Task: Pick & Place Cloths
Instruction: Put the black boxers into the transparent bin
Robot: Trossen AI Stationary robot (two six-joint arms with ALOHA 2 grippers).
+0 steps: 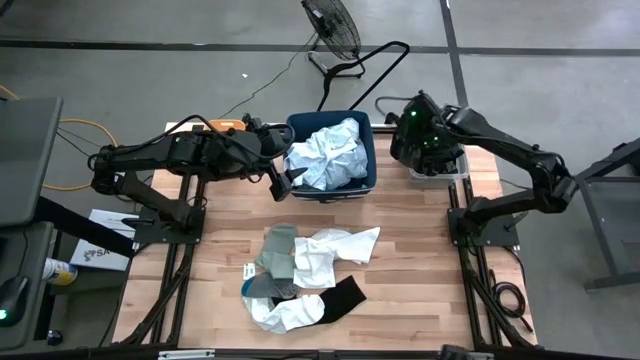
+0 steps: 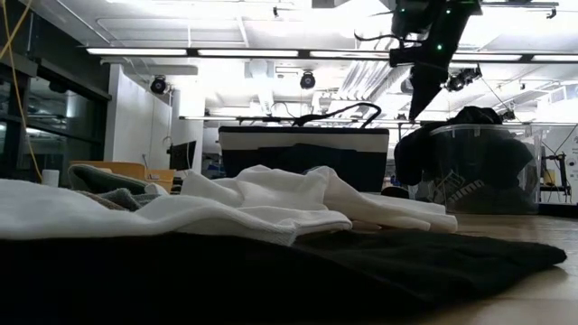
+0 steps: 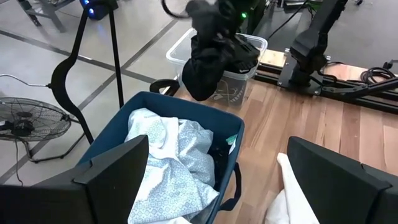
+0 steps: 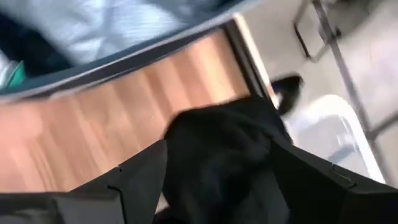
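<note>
My right gripper (image 3: 217,28) is part open over a bunched black cloth (image 3: 208,68) and hovers at the clear bin (image 3: 249,46), just right of the navy bin (image 1: 372,160). A pale blue patterned cloth (image 1: 330,155) fills the navy bin. My left gripper (image 1: 283,182) stands open with nothing in it at the navy bin's left near corner. On the table's middle lies a pile: a white cloth (image 1: 335,250), a grey-green one (image 1: 278,250) and a black one (image 1: 340,295). My right gripper is above the bunched black cloth (image 4: 217,155), its two fingers apart. The fingers slant downward. The cloth hangs below them in a lump (image 3: 202,81) over the clear bin's rim.
The clear bin (image 2: 488,171) holds dark cloth and stands at the table's far right, close to the right arm's base. The navy bin's handle (image 3: 233,186) faces the table's middle. Bare wood lies right of the pile (image 1: 420,270). A floor fan (image 1: 333,25) stands beyond the far edge.
</note>
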